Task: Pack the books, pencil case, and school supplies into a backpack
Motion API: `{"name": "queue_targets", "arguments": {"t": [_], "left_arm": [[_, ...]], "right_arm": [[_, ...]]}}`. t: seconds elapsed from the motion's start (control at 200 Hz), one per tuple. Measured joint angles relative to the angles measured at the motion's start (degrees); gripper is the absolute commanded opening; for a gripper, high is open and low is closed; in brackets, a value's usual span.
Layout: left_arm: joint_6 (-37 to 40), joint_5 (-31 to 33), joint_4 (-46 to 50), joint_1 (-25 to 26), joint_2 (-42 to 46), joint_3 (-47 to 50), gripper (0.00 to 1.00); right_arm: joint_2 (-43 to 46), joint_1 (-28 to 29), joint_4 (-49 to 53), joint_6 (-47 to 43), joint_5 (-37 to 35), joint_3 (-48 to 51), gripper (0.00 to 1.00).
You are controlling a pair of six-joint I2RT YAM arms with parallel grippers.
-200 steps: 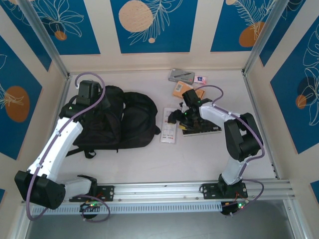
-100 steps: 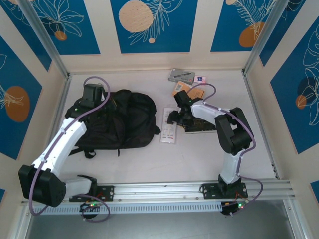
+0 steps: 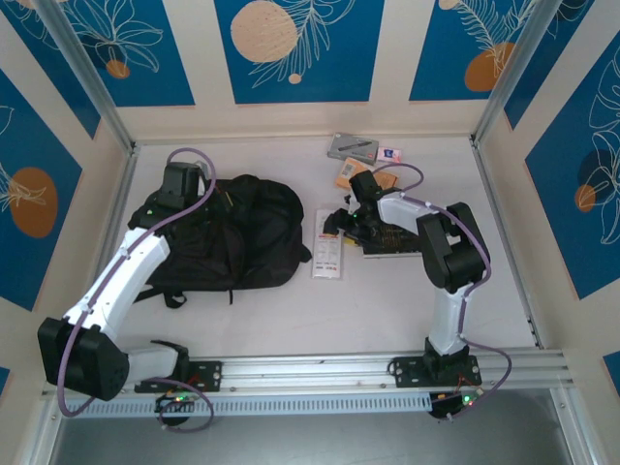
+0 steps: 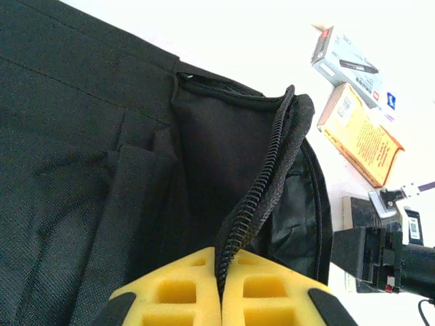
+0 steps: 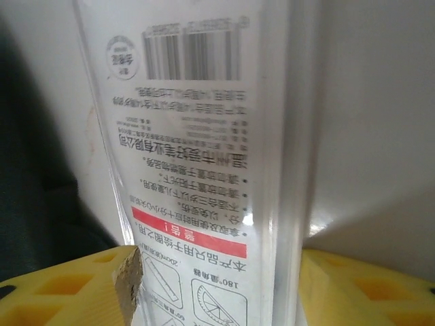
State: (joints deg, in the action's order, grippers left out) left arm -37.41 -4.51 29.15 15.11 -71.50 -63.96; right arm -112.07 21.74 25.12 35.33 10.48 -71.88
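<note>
Pale table (image 3: pixel 387 300): backpack (image 3: pixel 242 232) mouth reshaped, ready for loading.
Clamped left gripper (image 4: pixel 221 302) pins its zip edge (image 4: pixel 262 183); right gripper (image 5: pixel 217 285) has reached strip packet (image 5: pixel 197 136) beside backpack, jaws' hold unclear.

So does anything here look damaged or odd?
One yellow pad of the right gripper has a brown, ragged patch on its inner edge, beside the strip packet; it looks worn or chipped.

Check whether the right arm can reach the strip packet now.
Probably yes: the right end effector straddles the white-and-red strip packet, a finger either side, nothing in the way. The left end effector grips the backpack.
</note>
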Motion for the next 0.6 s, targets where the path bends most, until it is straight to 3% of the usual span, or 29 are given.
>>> {"name": "queue_targets", "arguments": {"t": [0.375, 0.6], "left_arm": [[0.0, -1.16, -0.07, 0.0, -0.63, 0.13, 0.0], [0.0, -1.46, -0.07, 0.0, -0.68, 0.13, 0.0]], "right_arm": [[-1.09, -0.15, -10.49, -0.7, 18.88, 4.28, 0.57], [-1.09, -1.42, -13.97, -0.98, 26.45, 5.6, 0.45]]}}
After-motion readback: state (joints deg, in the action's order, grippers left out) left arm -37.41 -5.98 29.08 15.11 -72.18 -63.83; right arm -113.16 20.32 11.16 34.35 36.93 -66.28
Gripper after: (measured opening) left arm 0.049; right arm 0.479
